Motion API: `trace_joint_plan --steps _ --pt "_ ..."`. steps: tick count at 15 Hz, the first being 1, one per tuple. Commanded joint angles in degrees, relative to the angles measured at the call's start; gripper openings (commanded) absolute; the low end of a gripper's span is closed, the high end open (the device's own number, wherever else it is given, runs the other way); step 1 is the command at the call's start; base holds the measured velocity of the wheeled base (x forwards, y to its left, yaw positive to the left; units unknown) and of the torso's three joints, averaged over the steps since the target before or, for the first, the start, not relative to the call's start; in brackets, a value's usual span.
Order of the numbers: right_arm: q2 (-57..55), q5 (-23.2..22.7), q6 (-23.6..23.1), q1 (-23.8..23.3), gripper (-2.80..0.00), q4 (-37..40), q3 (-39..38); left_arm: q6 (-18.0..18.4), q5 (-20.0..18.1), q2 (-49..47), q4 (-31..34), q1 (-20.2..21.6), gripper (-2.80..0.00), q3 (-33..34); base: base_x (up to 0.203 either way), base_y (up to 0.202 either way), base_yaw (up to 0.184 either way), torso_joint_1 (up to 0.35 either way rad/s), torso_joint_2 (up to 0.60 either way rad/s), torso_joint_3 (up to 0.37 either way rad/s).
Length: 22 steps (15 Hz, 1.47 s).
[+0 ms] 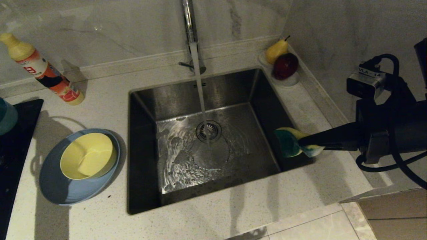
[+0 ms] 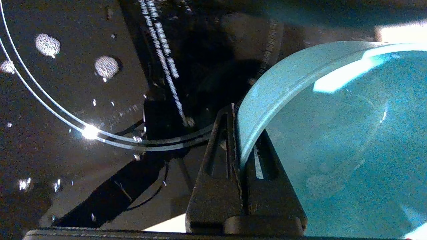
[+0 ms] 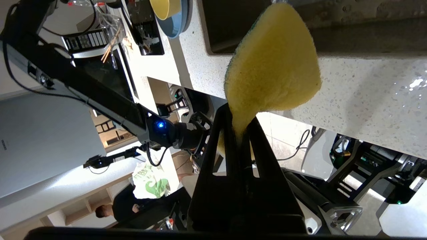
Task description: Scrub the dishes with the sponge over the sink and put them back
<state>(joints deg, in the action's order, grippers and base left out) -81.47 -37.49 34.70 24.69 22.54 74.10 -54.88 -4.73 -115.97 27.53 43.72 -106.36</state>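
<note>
"VLA-14" on wrist camera (image 1: 366, 83)

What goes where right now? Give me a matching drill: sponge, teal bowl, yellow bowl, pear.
Things:
1. sponge
2. teal bowl
3. yellow bowl
4. pear

Places:
A. on the blue plate
B. in the white dish by the apple
C. in the right tool, at the sink's right edge
D. rim in the left tool

Pairs: 1-C, 2-D, 3-A, 4-B

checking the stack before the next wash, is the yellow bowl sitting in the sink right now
No, the yellow bowl rests on the blue plate on the counter left of the sink, which holds only running water.
</note>
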Motion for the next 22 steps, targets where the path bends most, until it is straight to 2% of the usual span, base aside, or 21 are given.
trace_joint_plan --steps 1,9,10,11,16,20,21,22 --pt "-0.09 -0.22 0.19 0.01 -2.80 0.05 -0.19 -0.70 -0.03 -2.38 0.39 0.14 -2.80 -0.87 0.000 0.000 0.000 0.000 0.00 0.000" --pt "0.26 -0.31 0.28 -0.02 -2.80 -0.22 -0.10 -1.02 -0.11 -3.82 0.51 0.14 -2.80 -1.05 0.000 0.000 0.000 0.000 0.00 0.000" --pt "0.34 -0.31 0.37 -0.23 -2.80 -0.22 -0.10 -0.93 -0.11 -3.65 0.69 0.14 -1.10 -1.05 0.000 0.000 0.000 0.000 0.00 0.000" --pt "0.35 -0.31 0.37 -0.52 -2.80 -0.13 -0.10 -0.93 -0.11 -3.47 0.60 0.14 0.00 -1.05 0.000 0.000 0.000 0.000 0.00 0.000" --pt "0.84 -0.31 0.37 -0.52 -2.80 -0.13 -0.27 -0.88 -0.87 -1.24 -0.07 0.14 0.00 -1.31 0.000 0.000 0.000 0.000 0.00 0.000" --pt "1.05 -0.31 0.37 -0.52 -2.80 -0.13 -0.36 -1.04 -9.32 10.27 1.02 0.07 0.00 -1.29 0.000 0.000 0.000 0.000 0.00 0.000" --pt "1.02 -0.31 0.37 -0.52 -2.80 -0.13 -0.40 -0.61 -10.27 13.08 1.62 -0.16 0.00 -1.26 0.000 0.000 0.000 0.000 0.00 0.000" --pt "0.87 -0.31 0.37 -0.52 -2.80 -0.13 -0.45 0.67 -10.93 15.82 2.53 -0.64 -1.59 -1.20 0.000 0.000 0.000 0.000 0.00 0.000"
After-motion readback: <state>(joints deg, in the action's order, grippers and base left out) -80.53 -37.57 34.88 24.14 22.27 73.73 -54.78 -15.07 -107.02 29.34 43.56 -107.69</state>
